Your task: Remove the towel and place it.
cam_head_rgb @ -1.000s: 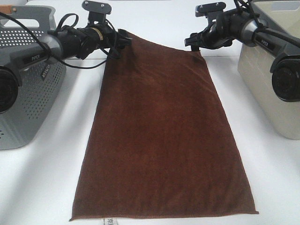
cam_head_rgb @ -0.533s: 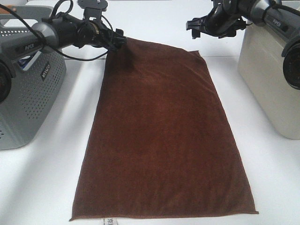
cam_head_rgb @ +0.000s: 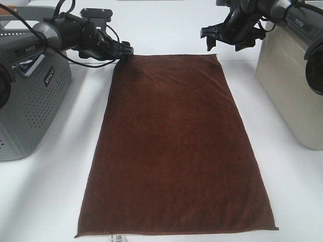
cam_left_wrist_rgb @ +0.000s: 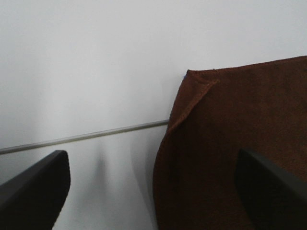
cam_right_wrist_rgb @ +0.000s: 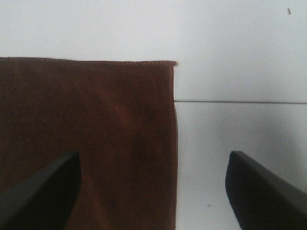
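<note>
The dark brown towel lies spread flat on the white table, long side running away from me, with its small white label on the near edge. My left gripper is open and empty just off the towel's far left corner. In the left wrist view that corner lies slightly folded between the spread fingers. My right gripper is open and empty, hovering above the far right corner. The right wrist view shows that corner lying flat below.
A grey perforated basket stands at the left edge, under the left arm. A beige bin stands at the right. A seam line crosses the table near the towel's far edge.
Both grippers held the towel's far corners raised. The right one let go first and rose. The left one lowered and opened, so the far edge now lies flat.
</note>
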Motion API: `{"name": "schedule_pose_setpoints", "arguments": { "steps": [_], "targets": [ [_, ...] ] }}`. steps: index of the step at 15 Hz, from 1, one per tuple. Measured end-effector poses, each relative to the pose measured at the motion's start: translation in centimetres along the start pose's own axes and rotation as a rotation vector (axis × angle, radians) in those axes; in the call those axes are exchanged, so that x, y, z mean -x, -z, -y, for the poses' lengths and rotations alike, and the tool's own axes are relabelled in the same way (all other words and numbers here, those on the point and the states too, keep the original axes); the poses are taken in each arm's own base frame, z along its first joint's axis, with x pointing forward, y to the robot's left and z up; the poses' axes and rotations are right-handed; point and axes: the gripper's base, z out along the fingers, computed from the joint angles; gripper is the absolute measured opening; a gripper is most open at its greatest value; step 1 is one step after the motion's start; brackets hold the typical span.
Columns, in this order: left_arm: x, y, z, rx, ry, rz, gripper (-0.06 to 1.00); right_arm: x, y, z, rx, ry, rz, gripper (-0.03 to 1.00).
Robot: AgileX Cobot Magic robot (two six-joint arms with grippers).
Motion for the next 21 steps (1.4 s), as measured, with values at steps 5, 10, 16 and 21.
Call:
{"name": "schedule_pose_setpoints", "arguments": {
  "steps": [5, 10, 16, 21],
  "targets": [
    [7.0, 7.4, 0.6, 0.011, 0.004, 0.062, 0.88, 3.2, 6.3, -0.8, 0.085, 0.011, 0.022, 0.78],
    [11.8, 17.5, 0.2, 0.063, 0.014, -0.024, 0.88, 5.4, 16.1, -1.4, 0.177, 0.05, -0.037, 0.78],
    [14.0, 27.3, -1.0, 0.134, -0.07, -0.137, 0.88, 6.3, 22.9, -1.0, 0.176, 0.068, 0.002, 0.78],
    [12.6, 32.2, -1.8, 0.159, -0.088, -0.186, 0.88, 2.8, 27.6, -0.3, 0.164, 0.088, -0.099, 0.78]
  ]
}}
